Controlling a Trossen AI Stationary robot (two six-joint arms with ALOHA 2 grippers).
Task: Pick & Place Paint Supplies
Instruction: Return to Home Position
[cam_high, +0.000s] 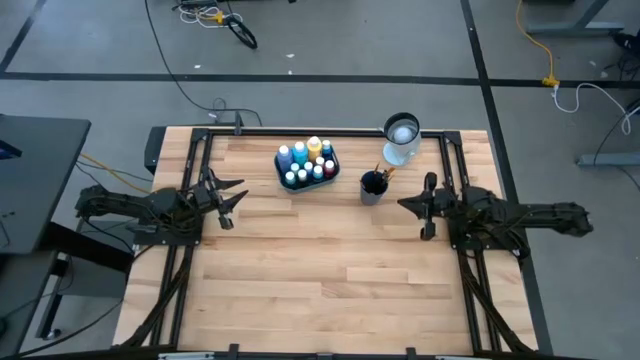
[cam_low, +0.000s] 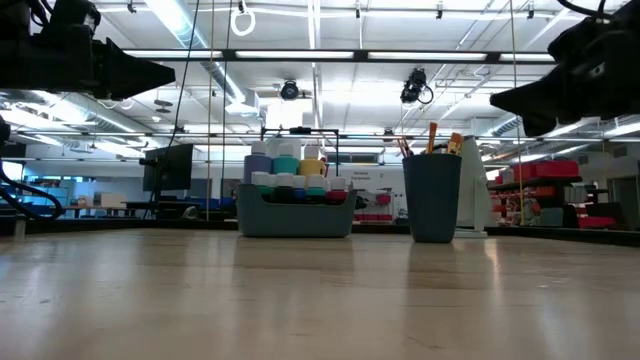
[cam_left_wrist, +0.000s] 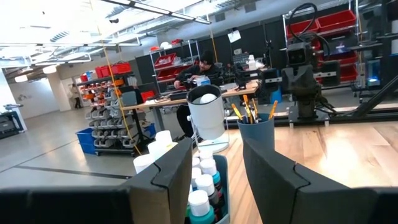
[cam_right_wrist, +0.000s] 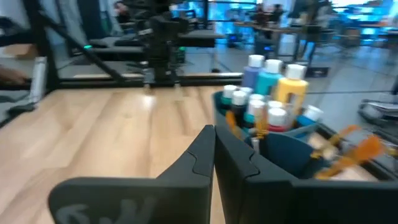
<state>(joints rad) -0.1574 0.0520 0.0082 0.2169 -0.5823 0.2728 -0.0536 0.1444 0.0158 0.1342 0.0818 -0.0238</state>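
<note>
Table (cam_high: 330, 285): wooden, dark-framed.
Left arm: folded low along the table's left edge. The left hand (cam_high: 236, 200) was raised off the surface, fingers apart, holding nothing.
Right arm: mirrored at the right edge. The right hand (cam_high: 402, 206) had its fingers pressed together, holding nothing.
Tray (cam_low: 295, 218): far centre of the table. Its wall hid the lower halves of the paint bottles (cam_low: 285, 165), which were packed upright with white caps.
Cup (cam_low: 432, 200): dark blue, just right of the tray. The brushes (cam_low: 432, 135) stood inside with only their upper ends showing.

On the pale plank table (cam_high: 330, 270), toward its far edge — a teal tray (cam_low: 295, 220) of paint bottles (cam_high: 306, 158), a dark blue cup (cam_low: 433, 200) of brushes (cam_high: 384, 172) just beside, a white container (cam_high: 398, 152) behind.
</note>
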